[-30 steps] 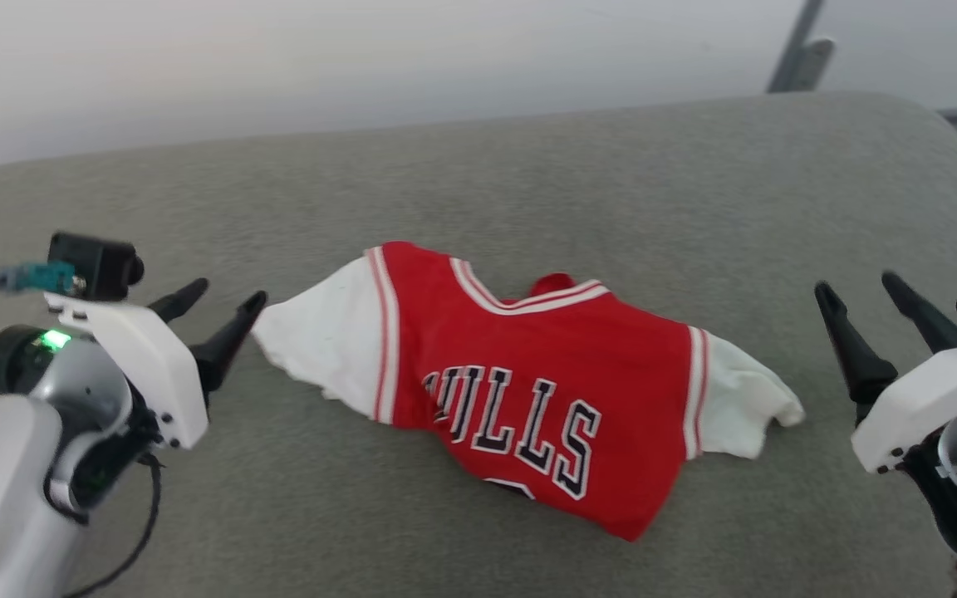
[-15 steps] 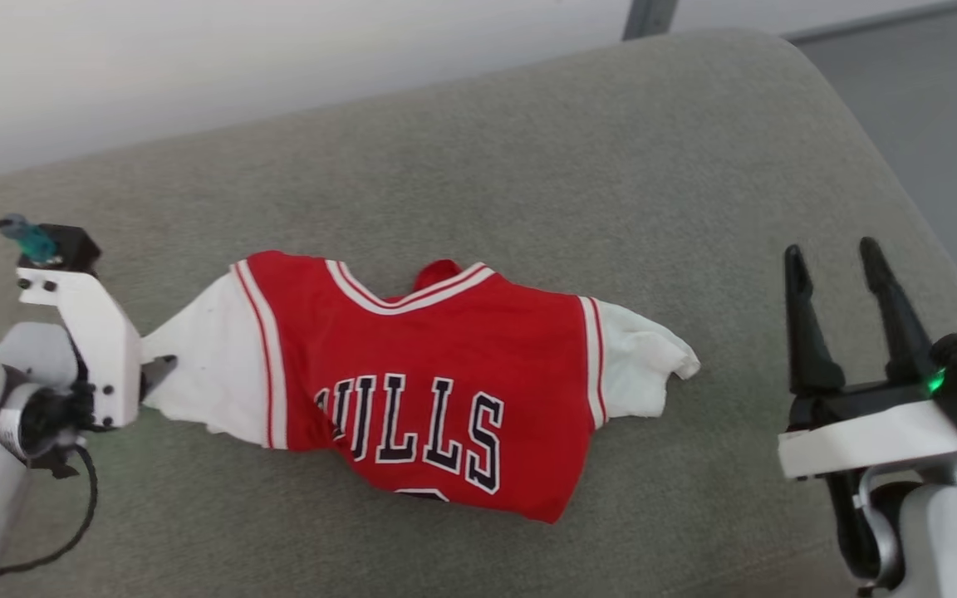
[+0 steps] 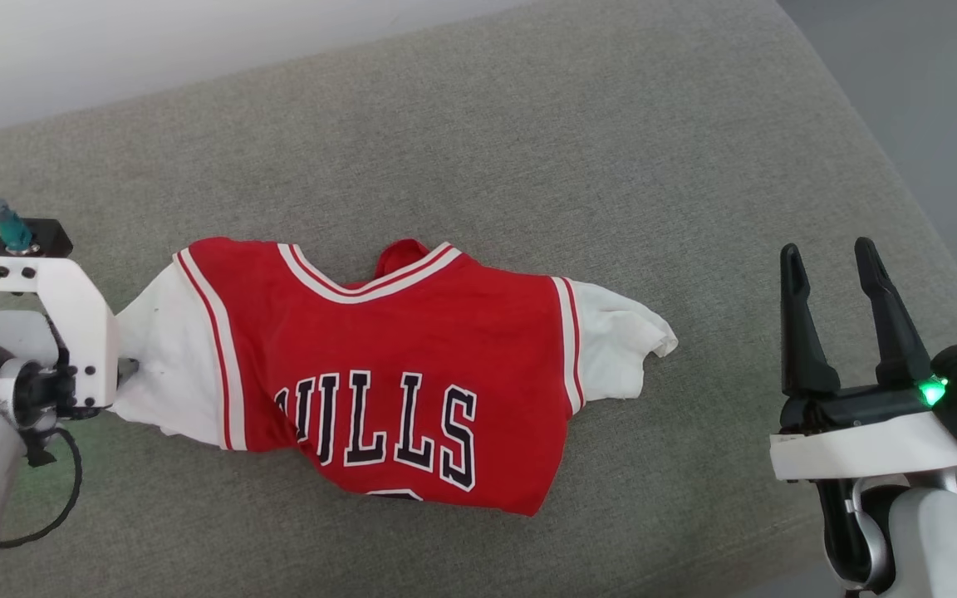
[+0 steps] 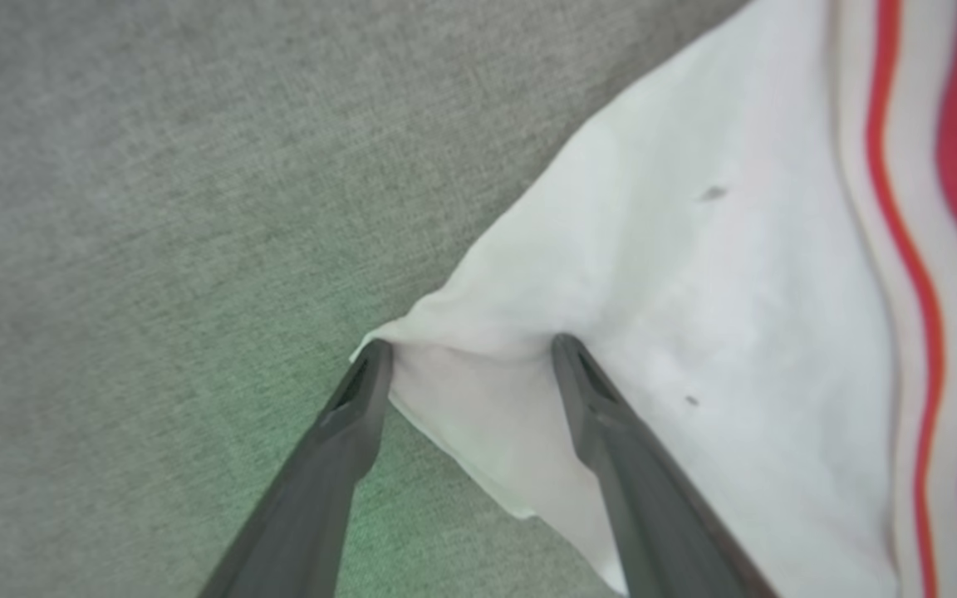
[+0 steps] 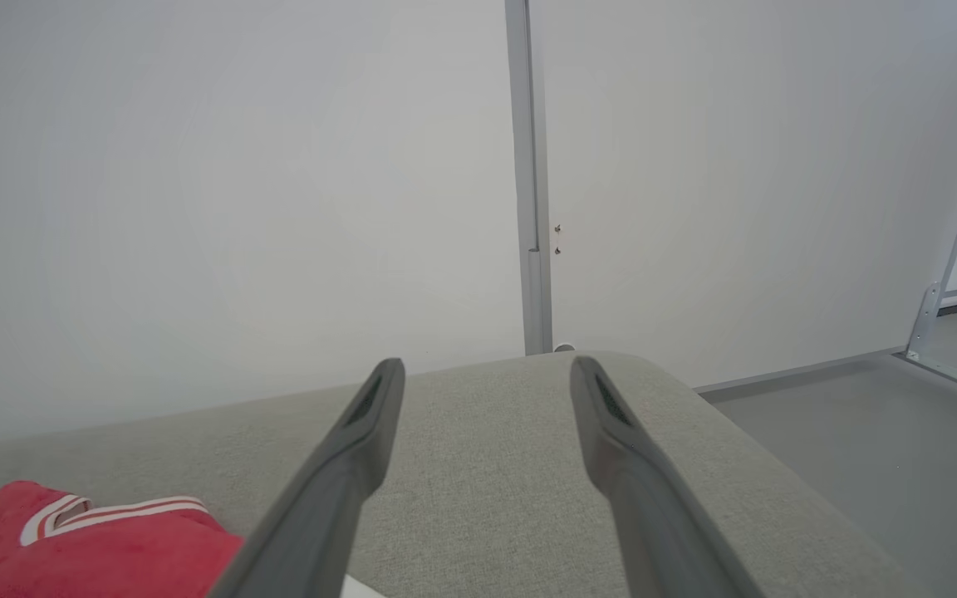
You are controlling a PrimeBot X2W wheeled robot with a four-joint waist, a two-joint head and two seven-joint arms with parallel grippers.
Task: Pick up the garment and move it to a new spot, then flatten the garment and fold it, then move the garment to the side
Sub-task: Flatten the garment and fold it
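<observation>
Two grippers, one shirt. The left gripper stands wide open, its two fingers set astride the corner of the shirt's white sleeve. One tip is at the cloth's edge and the other is on the cloth, with a bit of cloth bunched between them and nothing pinched. The right gripper is just as wide open and holds nothing, well apart from the shirt's other sleeve. The red shirt lies rumpled, lettering up, in the middle of the grey cushion.

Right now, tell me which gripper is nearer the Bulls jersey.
Left. The left gripper straddles a white sleeve tip of the Bulls jersey, jaws open; the right gripper stands open off the opposite sleeve, touching nothing.
</observation>
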